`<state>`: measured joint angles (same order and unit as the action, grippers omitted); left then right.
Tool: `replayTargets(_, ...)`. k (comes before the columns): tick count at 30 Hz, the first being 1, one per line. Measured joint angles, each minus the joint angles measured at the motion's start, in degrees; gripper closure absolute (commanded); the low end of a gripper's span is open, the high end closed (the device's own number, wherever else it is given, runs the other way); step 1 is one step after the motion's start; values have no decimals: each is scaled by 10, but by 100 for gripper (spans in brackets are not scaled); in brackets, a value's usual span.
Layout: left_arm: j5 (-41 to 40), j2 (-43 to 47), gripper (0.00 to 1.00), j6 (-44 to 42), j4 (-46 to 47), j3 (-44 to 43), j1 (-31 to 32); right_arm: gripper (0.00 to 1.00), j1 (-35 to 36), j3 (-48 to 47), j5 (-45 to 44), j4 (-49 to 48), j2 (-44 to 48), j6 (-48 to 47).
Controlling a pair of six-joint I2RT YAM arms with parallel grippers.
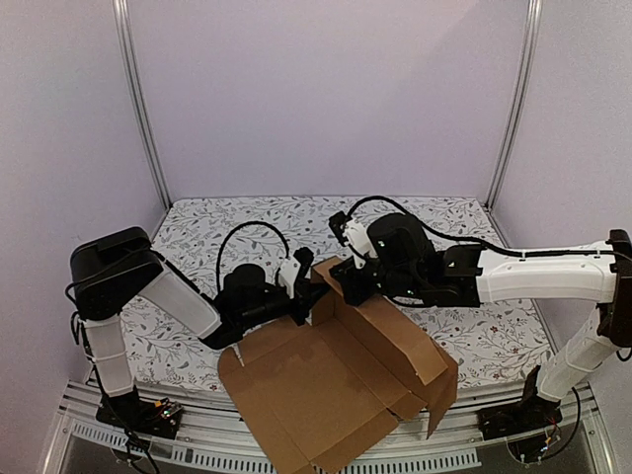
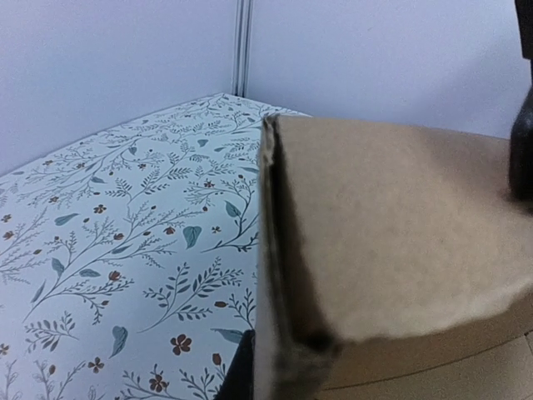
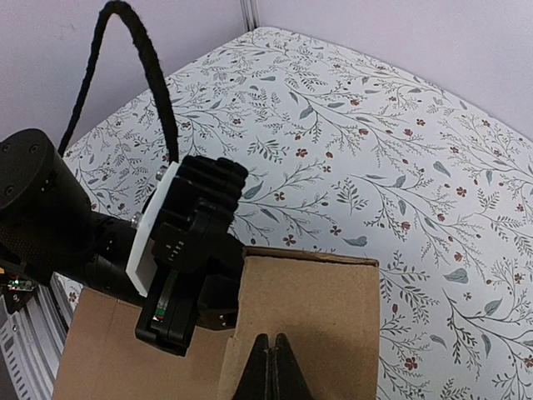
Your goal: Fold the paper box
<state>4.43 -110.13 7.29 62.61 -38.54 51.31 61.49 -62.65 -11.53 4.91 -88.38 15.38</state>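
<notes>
The paper box [image 1: 326, 385] is a brown cardboard sheet lying open near the table's front edge, with its far flaps raised. My left gripper [image 1: 301, 301] is shut on the upright edge of a raised flap at the box's far left corner. In the left wrist view that cardboard edge [image 2: 271, 250] runs straight up from the jaws, with one dark finger [image 2: 237, 375] showing on its left. My right gripper [image 3: 271, 346] is shut, with nothing between its fingers, and its tips rest on the face of the folded flap [image 3: 316, 300]. From above it sits at the box's far corner [image 1: 348, 286].
A floral cloth [image 1: 247, 222] covers the table. Metal posts [image 1: 138, 99] stand at the back corners against lilac walls. A black cable [image 3: 141, 58] loops over the left wrist housing [image 3: 196, 233], close beside my right fingers. A metal rail [image 1: 197, 449] runs along the near edge.
</notes>
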Motion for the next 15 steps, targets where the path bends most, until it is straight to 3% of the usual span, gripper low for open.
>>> replayTargets(5, -2, 0, 100, 0, 0, 1, 0, 88, 0, 1, 0, 4, 4, 2)
replayTargets(9, -15, 19, 100, 1, -21, 5, -1, 70, 0, 2, -1, 16, 19, -2)
replayTargets(15, -74, 83, 100, 9, -74, 23, -2, 53, 0, 5, -13, 45, 84, -17)
